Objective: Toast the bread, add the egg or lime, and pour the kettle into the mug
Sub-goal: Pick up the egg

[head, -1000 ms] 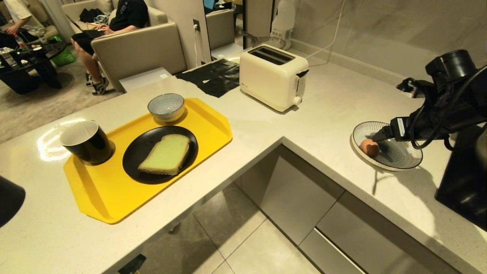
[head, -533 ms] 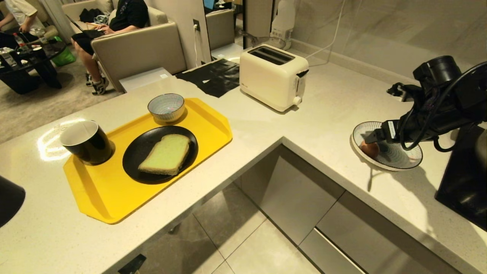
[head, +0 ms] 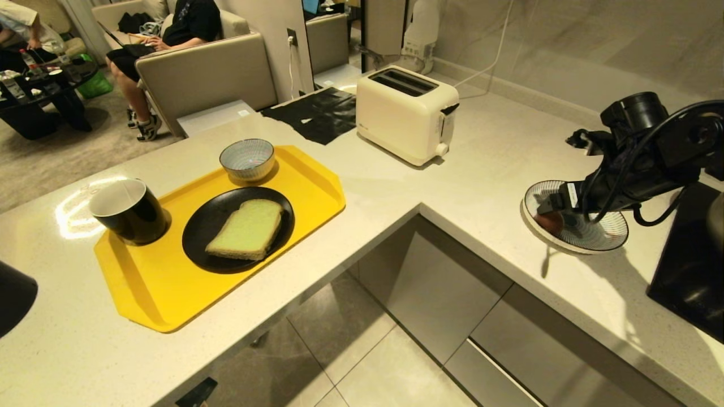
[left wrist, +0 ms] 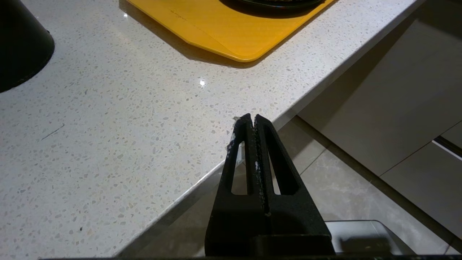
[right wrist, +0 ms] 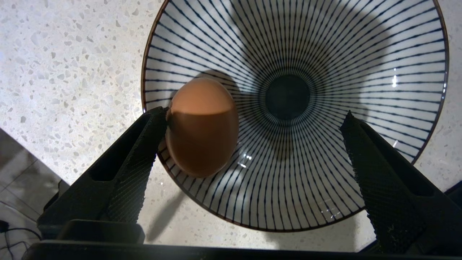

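Egg point(right wrist: 200, 126), small, smooth and orange-brown, lies in the wide shallow white plate with fine dark radial stripes point(right wrist: 361, 54), on the side of it nearest the table's inner corner, at about four o'clock in your head view. Your right hand point(right wrist: 252, 119) hangs directly over that plate with its two black ribbed fingers point(right wrist: 133, 169) spread wide; the egg sits between them, right against one finger, while the other finger stands well apart across the plate. Nothing is pinched.

On the pale speckled stone table point(head: 498, 152), at about nine o'clock, you have the yellow plastic tray point(head: 169, 294). On it rests the round black plate point(head: 203, 220) carrying the pale green slice of bread with a tan crust point(head: 247, 230), lying flat. The short glossy black mug with a white inside point(head: 127, 210) stands at the tray's left end, and the small blue-and-white striped bowl point(head: 247, 159) at its far edge. The cream two-slot toaster point(head: 404, 115) stands at twelve o'clock, both slots showing dark.

Your left hand point(left wrist: 254, 121) is pressed together, fingers touching, parked above the table's near edge, close to the tray's corner.
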Robot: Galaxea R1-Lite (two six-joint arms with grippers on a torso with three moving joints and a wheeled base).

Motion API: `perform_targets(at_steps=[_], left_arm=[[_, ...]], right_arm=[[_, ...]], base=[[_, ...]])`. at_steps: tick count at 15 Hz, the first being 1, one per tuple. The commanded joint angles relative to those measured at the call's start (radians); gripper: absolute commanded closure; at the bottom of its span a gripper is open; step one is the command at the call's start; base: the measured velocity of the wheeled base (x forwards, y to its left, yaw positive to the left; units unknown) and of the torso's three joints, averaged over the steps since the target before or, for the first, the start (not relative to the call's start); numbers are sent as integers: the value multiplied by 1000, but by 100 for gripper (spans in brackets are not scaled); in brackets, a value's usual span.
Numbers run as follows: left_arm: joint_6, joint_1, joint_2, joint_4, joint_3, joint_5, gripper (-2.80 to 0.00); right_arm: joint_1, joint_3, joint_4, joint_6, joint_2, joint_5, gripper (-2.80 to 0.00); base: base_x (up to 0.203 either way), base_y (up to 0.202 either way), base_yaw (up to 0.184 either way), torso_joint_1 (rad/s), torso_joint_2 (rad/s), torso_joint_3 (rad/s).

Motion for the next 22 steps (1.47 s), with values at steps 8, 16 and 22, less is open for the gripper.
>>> perform_targets(at_steps=[8, 16, 22], left_arm=[[-1, 0, -1, -1, 0, 0, 0], [0, 0, 0, 0, 0, 0, 0], [0, 1, 0, 0, 0, 0, 0]], right_arm=[[0, -2, -6, -16, 35, -21, -280], [0, 6, -4, -22, 37, -26, -280], [0, 8, -5, -34, 37, -23, -280]], base=[[0, 0, 0, 0, 0, 0], [0, 0, 0, 0, 0, 0], [0, 0, 0, 0, 0, 0]])
